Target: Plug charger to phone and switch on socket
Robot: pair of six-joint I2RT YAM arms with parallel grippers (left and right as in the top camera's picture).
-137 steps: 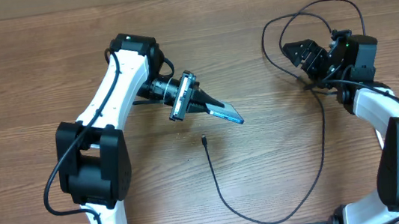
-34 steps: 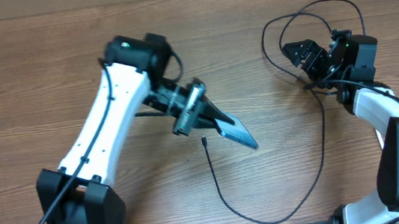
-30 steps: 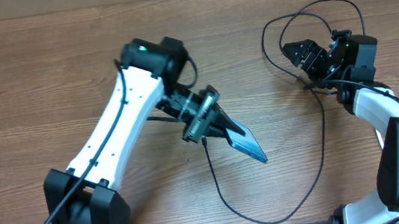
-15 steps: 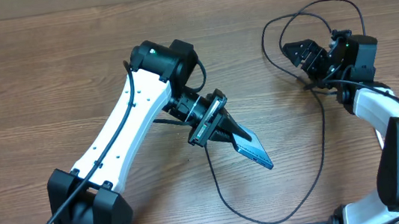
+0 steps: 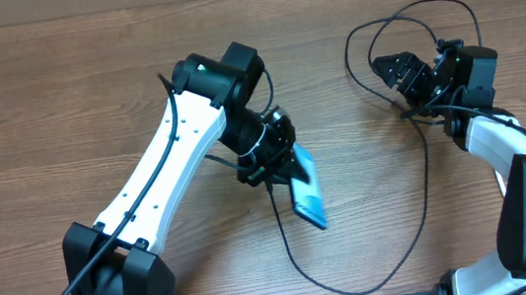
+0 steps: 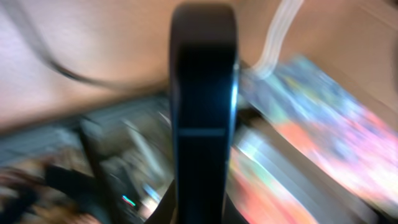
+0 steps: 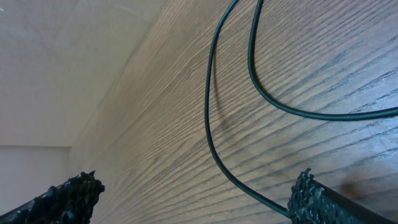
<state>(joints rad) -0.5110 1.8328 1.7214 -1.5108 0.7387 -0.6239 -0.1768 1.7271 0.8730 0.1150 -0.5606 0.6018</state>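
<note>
My left gripper (image 5: 281, 170) is shut on the phone (image 5: 306, 194), a slim slab with a lit blue screen, and holds it above mid-table, pointing toward the front. In the blurred left wrist view the phone (image 6: 204, 106) shows edge-on as a dark upright bar between my fingers. The charger cable (image 5: 301, 262) is thin and black; it runs from under my left gripper in a loop along the front, up the right side to coils (image 5: 408, 22) at the back right. Its connector tip is at the edge of my left gripper. My right gripper (image 5: 396, 75) is open and empty beside those coils (image 7: 214, 124). The socket is out of view.
The wooden table (image 5: 60, 111) fills the overhead view. A pale wall edge runs along the back. My left arm (image 5: 171, 168) stretches diagonally across the left half of the table.
My left arm has swung right and forward with the phone, then turned its wrist so the phone points toward the front, beside the cable's tip. The right arm has not moved.
</note>
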